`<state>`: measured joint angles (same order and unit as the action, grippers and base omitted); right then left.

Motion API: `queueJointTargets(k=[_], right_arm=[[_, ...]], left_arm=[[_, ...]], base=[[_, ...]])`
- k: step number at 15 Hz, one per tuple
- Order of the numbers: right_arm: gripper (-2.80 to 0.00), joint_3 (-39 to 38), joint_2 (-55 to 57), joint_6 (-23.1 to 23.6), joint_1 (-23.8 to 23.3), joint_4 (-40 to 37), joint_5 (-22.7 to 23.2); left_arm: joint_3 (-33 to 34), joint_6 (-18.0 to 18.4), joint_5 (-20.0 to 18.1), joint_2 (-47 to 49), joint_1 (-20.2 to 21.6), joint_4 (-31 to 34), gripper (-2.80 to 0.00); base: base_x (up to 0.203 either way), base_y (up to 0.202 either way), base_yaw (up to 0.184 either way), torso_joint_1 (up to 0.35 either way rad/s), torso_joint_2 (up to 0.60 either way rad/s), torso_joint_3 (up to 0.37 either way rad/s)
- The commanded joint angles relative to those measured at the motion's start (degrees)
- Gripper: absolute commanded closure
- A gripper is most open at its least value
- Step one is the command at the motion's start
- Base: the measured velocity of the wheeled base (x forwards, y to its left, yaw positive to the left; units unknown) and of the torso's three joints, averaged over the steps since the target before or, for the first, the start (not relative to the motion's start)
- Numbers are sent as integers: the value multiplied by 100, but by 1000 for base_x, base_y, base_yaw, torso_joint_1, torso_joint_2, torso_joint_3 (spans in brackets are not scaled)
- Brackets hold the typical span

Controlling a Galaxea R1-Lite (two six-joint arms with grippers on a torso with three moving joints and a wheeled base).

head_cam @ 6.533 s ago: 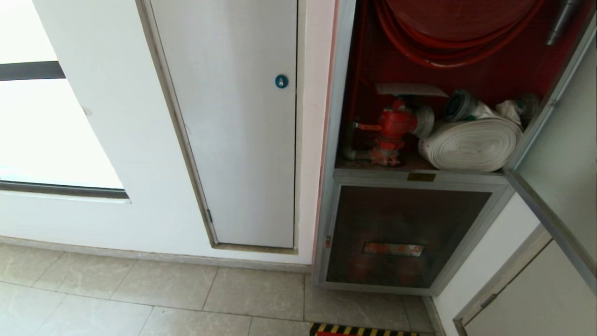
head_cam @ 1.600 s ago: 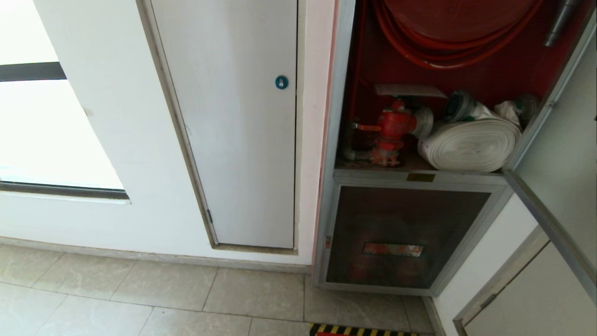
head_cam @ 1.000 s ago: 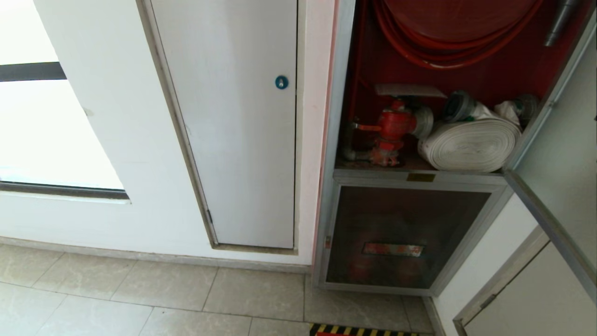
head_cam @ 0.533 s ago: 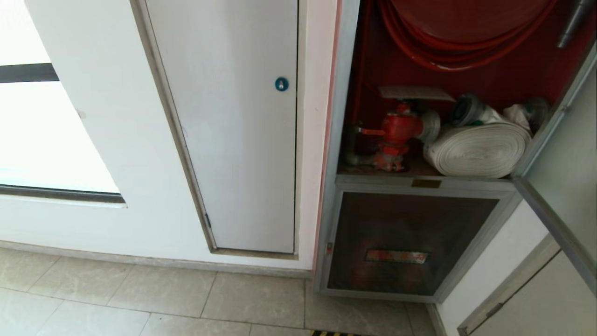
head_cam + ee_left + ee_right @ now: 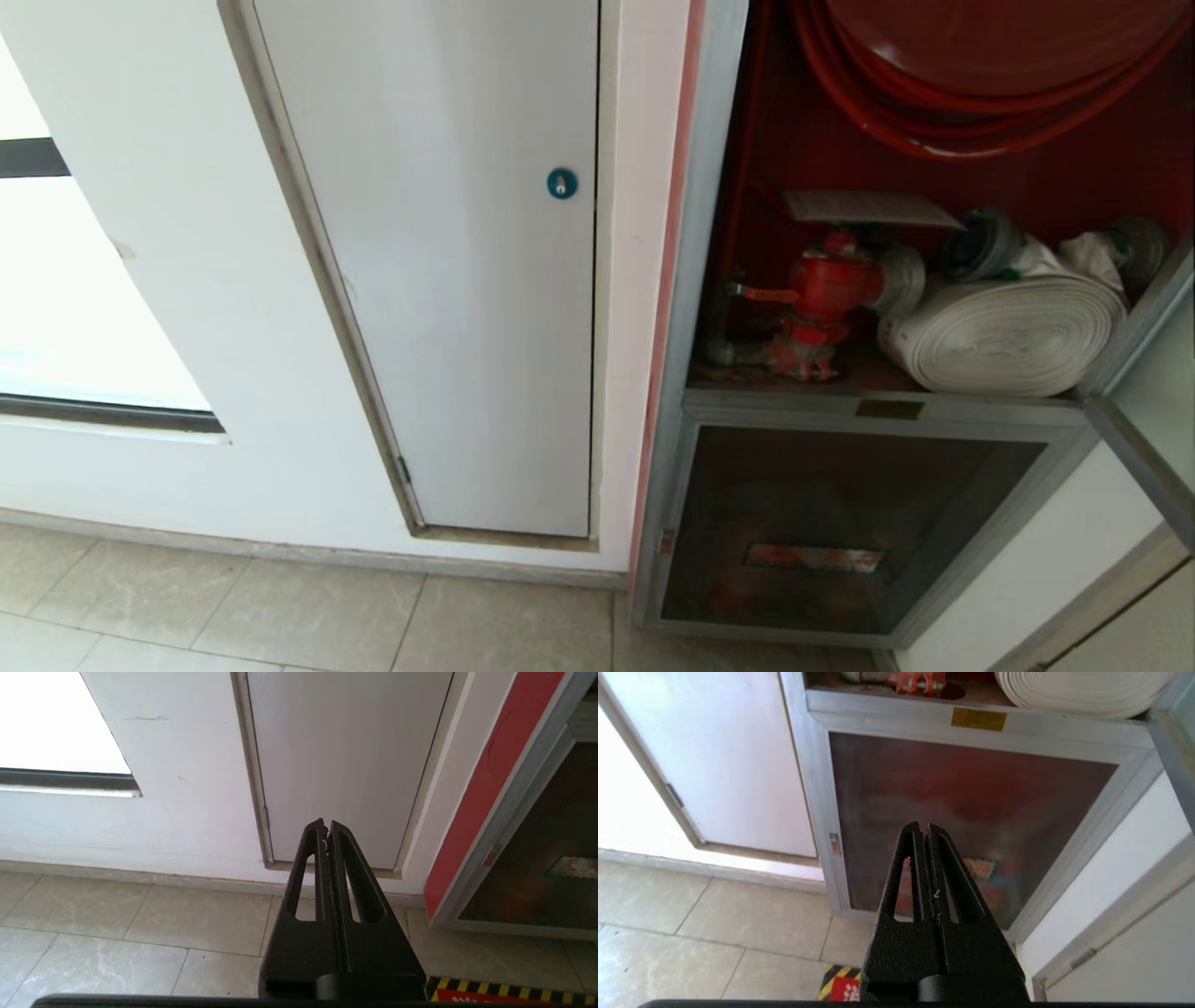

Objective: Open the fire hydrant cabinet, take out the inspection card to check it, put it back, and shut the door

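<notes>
The fire hydrant cabinet (image 5: 705, 280) stands open, showing its red interior. Its door (image 5: 1144, 457) is swung out to the right, and its silver frame edge and part of its glass pane show; that edge also appears in the right wrist view (image 5: 1174, 760). A white card with faint grid lines, the inspection card (image 5: 873, 210), lies flat on top of the red valve (image 5: 826, 289) inside. Neither gripper shows in the head view. My left gripper (image 5: 326, 826) is shut and empty, low, facing the white panel door. My right gripper (image 5: 923, 828) is shut and empty, facing the lower glass panel (image 5: 971, 812).
A red hose reel (image 5: 980, 75) and a rolled white hose (image 5: 1008, 331) fill the cabinet. A white panel door with a blue lock (image 5: 561, 183) is to the left, then a bright window (image 5: 75, 299). A yellow-black striped mat (image 5: 840, 982) lies on the tiled floor.
The whole head view has shifted: the wall and cabinet now look nearer and sit lower and further right, so the camera moved. Nothing in the scene has moved.
</notes>
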<state>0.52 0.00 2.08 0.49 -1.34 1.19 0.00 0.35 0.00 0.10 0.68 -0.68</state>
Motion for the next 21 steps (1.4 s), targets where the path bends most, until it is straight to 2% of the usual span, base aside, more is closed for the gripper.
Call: queueJointTargets(k=[1,14,21], right_arm=[[0,0,9,2,4,-7,4],[0,-8,5,-9,4,31,4],[0,-17,3,-43,4,46,4]], left_arm=[[26,0,0,8,2,-2,0],[26,-14,0,8,2,-2,0],[26,-44,0,8,2,-2,0]], base=[[194,0,0,4,2,-2],[195,0,0,4,4,2],[18,0,0,1,1,0]])
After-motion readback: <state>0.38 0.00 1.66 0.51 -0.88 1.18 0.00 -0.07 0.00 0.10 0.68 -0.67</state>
